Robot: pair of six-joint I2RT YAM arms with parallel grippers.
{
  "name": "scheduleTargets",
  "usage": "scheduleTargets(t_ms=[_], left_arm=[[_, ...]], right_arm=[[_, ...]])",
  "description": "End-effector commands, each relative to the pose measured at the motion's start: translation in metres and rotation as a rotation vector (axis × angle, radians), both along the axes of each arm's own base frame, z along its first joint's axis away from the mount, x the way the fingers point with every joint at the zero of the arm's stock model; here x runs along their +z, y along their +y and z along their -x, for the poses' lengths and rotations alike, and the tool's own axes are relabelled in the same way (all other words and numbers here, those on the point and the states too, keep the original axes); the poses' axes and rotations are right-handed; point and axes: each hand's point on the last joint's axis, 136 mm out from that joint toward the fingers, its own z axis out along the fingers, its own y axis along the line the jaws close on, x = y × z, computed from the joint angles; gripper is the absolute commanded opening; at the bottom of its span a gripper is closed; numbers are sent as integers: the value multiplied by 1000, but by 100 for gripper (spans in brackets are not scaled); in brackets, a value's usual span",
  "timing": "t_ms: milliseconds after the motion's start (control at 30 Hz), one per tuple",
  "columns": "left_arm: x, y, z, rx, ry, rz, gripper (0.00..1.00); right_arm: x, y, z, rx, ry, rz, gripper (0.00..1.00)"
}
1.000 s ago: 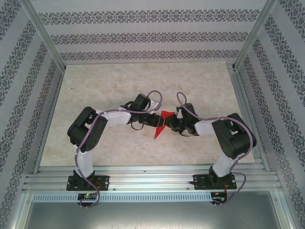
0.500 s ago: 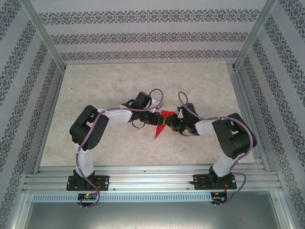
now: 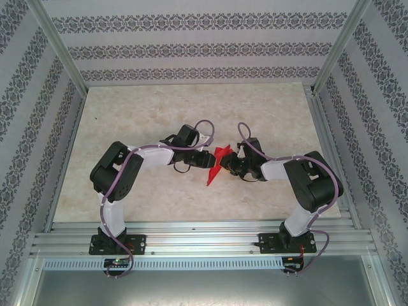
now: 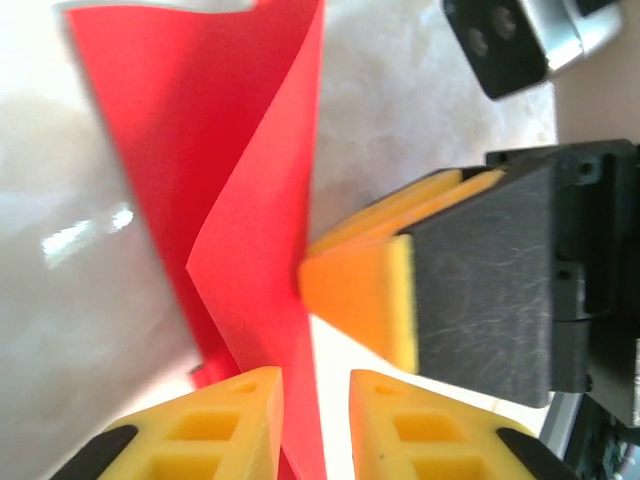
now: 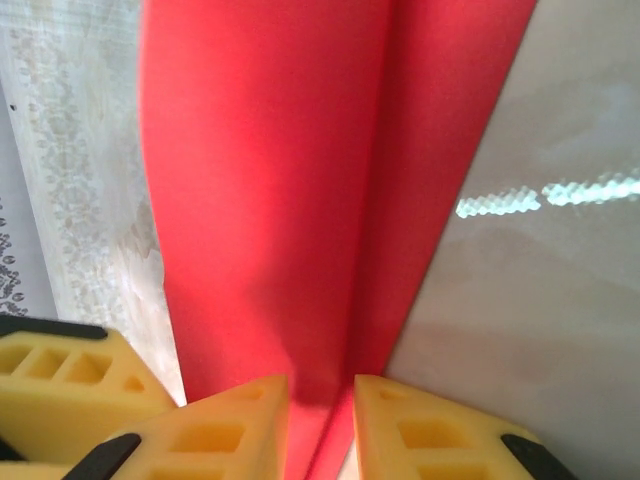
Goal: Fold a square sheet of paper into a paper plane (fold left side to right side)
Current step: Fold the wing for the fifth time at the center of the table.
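Nearing its final shape, I judge, the paper plane is a narrow pointed dart, its layers flaring apart mid-table, so the flattening creases remain. The right gripper straddles its fold. The left gripper straddles an edge, though I cannot tell whether it is clamped. Bare table surrounds both arms.

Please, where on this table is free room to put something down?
Free: the far half of the table, up to the back wall; also the near strip along the base rail. Crowded: the middle, where the left gripper and right gripper meet at the red paper.
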Motion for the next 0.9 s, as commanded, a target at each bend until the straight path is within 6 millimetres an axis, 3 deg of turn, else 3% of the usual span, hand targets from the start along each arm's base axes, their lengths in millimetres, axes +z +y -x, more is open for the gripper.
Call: scheduleTargets(t_ms=[0,200,433,500,700,867], left_arm=[[31,12,-20,65,-87,38,29],[34,11,-27,59,-84,59,50],[23,-3,-28,21,-36,102,54],[19,-7,-29,9,-25,104,50],[14,-10,-21,-21,-8,99,26],[9,-6,-6,-44,16,90,17]], right_arm=[[1,-1,-1,15,-28,13,24],[2,0,-2,17,-29,10,25],[1,1,-2,17,-25,12,25],[2,1,-3,16,-27,10,25],[2,0,-2,14,-26,15,25],[1,0,-2,13,-23,16,25]])
